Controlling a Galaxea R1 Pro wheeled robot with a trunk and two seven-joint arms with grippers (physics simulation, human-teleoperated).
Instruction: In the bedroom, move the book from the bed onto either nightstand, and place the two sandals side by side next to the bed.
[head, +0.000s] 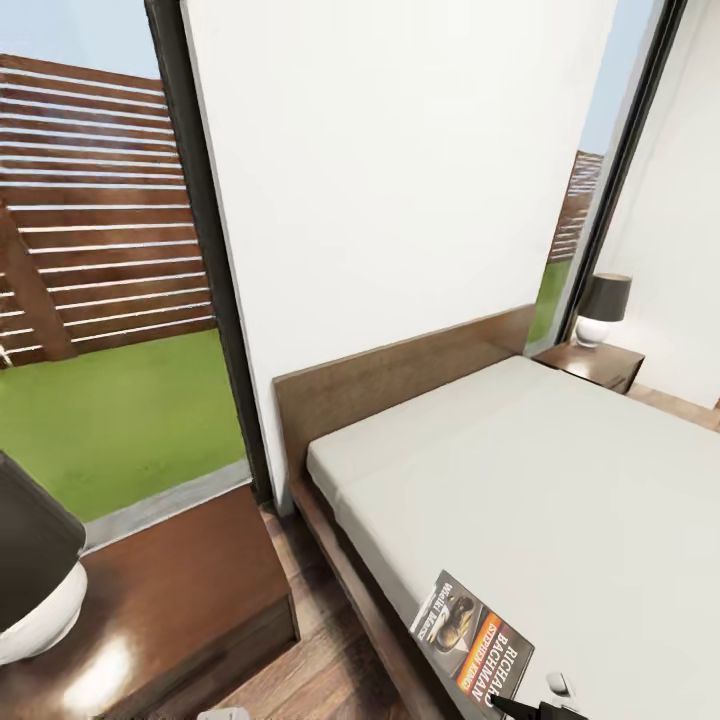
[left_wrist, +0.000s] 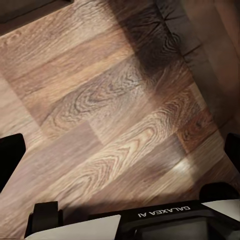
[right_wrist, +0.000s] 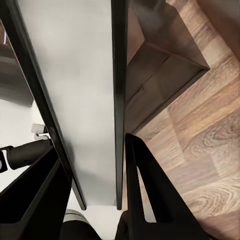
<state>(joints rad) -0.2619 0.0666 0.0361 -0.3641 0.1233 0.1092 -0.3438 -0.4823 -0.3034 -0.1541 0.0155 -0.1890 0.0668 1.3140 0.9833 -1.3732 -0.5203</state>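
Note:
The book (head: 475, 640), with "STEPHEN KING" on an orange band, is at the near edge of the bed's grey mattress (head: 560, 480). My right gripper (head: 530, 705) meets its lower end. In the right wrist view the book (right_wrist: 85, 90) runs edge-on between the two black fingers (right_wrist: 142, 190), a grey-white strip between dark covers, and the right gripper (right_wrist: 92, 145) is shut on it. The near nightstand (head: 170, 600) stands left of the bed. The left gripper (left_wrist: 120, 152) hangs open over the wood floor (left_wrist: 115, 100), holding nothing. The sandals are out of view.
A dark-shaded lamp with a white base (head: 30, 570) stands on the near nightstand's left part. A second nightstand (head: 592, 362) with a lamp (head: 603, 305) is at the bed's far side. Tall windows flank the white wall behind the headboard (head: 400, 375). A narrow floor strip (head: 320, 660) separates nightstand and bed.

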